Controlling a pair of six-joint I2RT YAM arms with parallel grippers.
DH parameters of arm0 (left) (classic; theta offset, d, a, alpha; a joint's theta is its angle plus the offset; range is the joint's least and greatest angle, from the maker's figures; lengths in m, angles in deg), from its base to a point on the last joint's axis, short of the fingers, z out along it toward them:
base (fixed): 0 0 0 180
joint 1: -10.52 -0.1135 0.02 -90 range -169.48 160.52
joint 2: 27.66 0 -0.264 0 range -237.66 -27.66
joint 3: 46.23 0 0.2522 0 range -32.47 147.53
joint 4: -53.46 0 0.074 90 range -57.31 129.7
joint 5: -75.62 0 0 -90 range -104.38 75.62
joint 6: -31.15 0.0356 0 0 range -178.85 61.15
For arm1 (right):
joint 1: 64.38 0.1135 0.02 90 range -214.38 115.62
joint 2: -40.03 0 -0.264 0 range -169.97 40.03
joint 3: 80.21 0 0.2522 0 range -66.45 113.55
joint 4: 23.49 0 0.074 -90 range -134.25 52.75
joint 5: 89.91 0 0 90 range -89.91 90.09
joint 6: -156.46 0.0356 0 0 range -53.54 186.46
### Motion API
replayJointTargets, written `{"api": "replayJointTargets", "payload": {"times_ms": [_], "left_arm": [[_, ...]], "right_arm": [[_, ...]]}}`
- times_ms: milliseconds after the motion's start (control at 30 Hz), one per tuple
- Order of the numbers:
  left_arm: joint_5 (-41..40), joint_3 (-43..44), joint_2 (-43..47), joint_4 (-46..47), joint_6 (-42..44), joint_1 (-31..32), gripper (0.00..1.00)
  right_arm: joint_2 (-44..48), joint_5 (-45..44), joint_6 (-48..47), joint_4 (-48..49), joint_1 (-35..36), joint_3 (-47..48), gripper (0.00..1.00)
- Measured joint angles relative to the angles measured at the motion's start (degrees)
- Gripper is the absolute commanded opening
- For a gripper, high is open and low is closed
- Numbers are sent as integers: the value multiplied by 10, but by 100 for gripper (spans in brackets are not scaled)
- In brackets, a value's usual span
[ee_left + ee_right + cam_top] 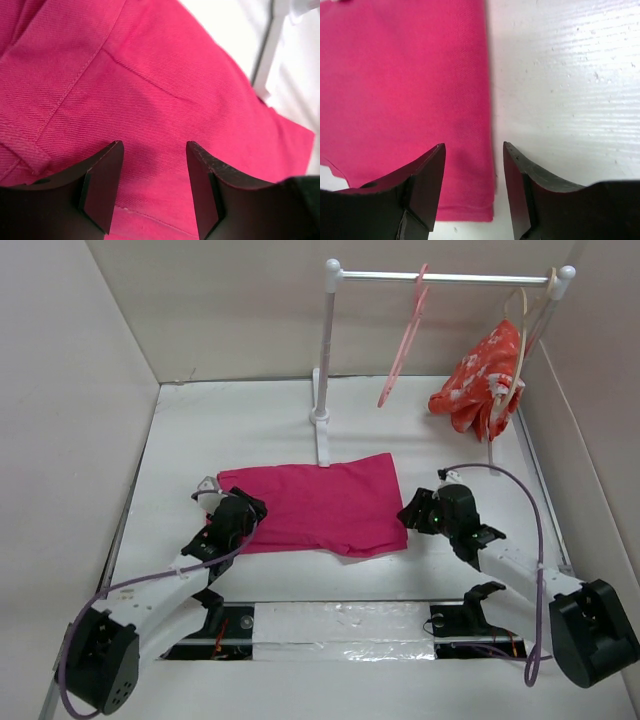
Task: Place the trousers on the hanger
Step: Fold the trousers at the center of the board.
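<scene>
The magenta-pink trousers (315,505) lie folded flat on the white table. The salmon-pink hanger (405,340) hangs by its hook from the rail at the back. My left gripper (243,510) is open over the trousers' left end; in the left wrist view (152,167) its fingers stand apart just above the cloth (150,90) near a seam. My right gripper (412,515) is open at the trousers' right edge; in the right wrist view (472,170) the fingers straddle the folded edge (420,90) of the cloth.
A white rack post (323,360) with its foot stands just behind the trousers. A red-orange floral garment (480,380) hangs on a beige hanger at the rail's right end. White walls enclose the table on the left, back and right.
</scene>
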Motion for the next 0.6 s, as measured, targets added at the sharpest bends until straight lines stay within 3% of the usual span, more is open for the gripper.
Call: {"api": "replayJointTargets", "payload": {"times_ms": [100, 167, 233, 267, 333, 433, 600], "left_arm": [[-6, 6, 45, -17, 12, 9, 48], [-11, 22, 60, -26, 24, 31, 46], [-15, 47, 61, -27, 37, 59, 41], [-16, 60, 58, -26, 43, 73, 40], [-22, 80, 49, -18, 54, 96, 36], [-57, 120, 1, 12, 76, 177, 34], [-93, 150, -115, 54, 99, 274, 32]], "right_arm": [[30, 7, -19, -34, 2, 2, 57], [58, 5, -26, -52, 14, 12, 50], [74, -6, -32, -71, 34, 40, 37], [74, -14, -36, -73, 44, 56, 21], [65, -32, -44, -63, 59, 89, 7], [13, -31, -54, -19, 56, 128, 1], [-164, 2, -58, 34, 17, 209, 0]]}}
